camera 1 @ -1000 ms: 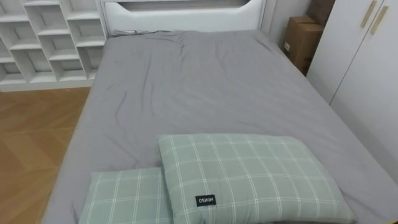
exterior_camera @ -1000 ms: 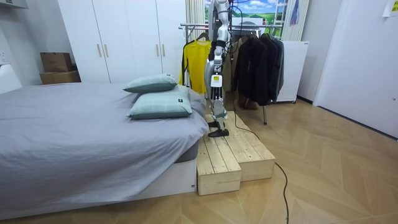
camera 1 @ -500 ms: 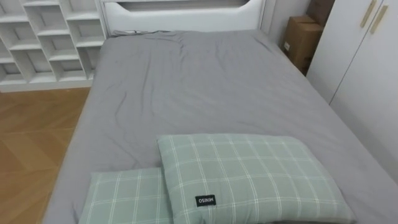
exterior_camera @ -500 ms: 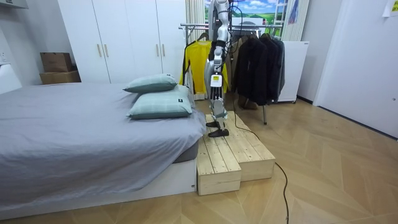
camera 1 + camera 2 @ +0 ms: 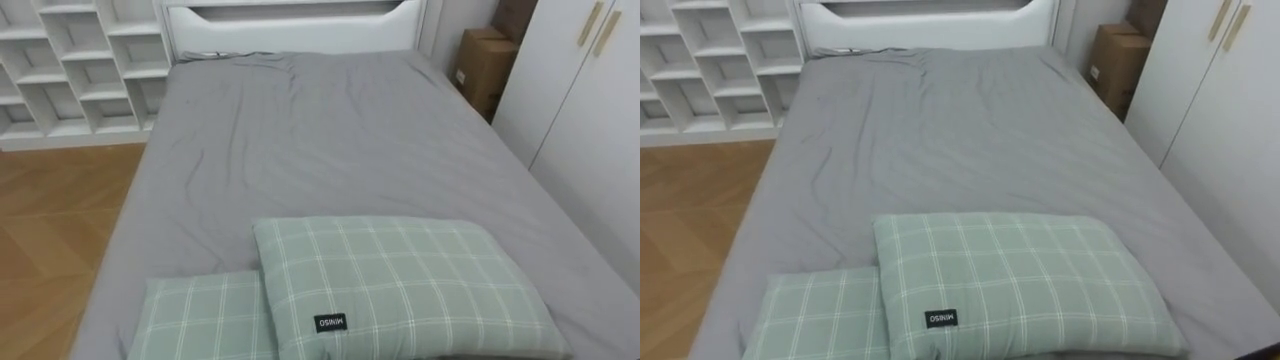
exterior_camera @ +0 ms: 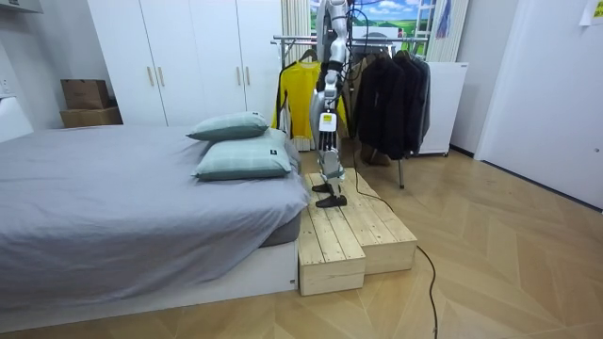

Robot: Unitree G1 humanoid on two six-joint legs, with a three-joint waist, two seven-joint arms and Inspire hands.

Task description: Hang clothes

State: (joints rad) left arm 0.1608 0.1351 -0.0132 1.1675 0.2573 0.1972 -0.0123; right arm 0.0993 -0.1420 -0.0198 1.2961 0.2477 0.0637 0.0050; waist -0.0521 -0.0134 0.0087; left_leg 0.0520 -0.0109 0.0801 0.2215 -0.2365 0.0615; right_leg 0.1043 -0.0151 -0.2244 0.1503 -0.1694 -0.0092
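Note:
I stand on a wooden platform (image 6: 353,231) at the foot of a bed, facing it, with a clothes rack (image 6: 287,40) behind me. A yellow garment (image 6: 294,94) and several dark coats (image 6: 391,94) hang on that rack. My left hand (image 6: 321,88) hangs at my side in the room view, too small to read. Before me lie the grey bed sheet (image 5: 320,140) and two green checked pillows, a large one (image 5: 400,285) overlapping a smaller one (image 5: 200,318).
White cube shelves (image 5: 80,60) stand beyond the bed's far left corner, above a wooden floor (image 5: 50,220). A cardboard box (image 5: 485,65) and white wardrobe doors (image 5: 590,100) line the right side. A white headboard (image 5: 300,25) closes the far end.

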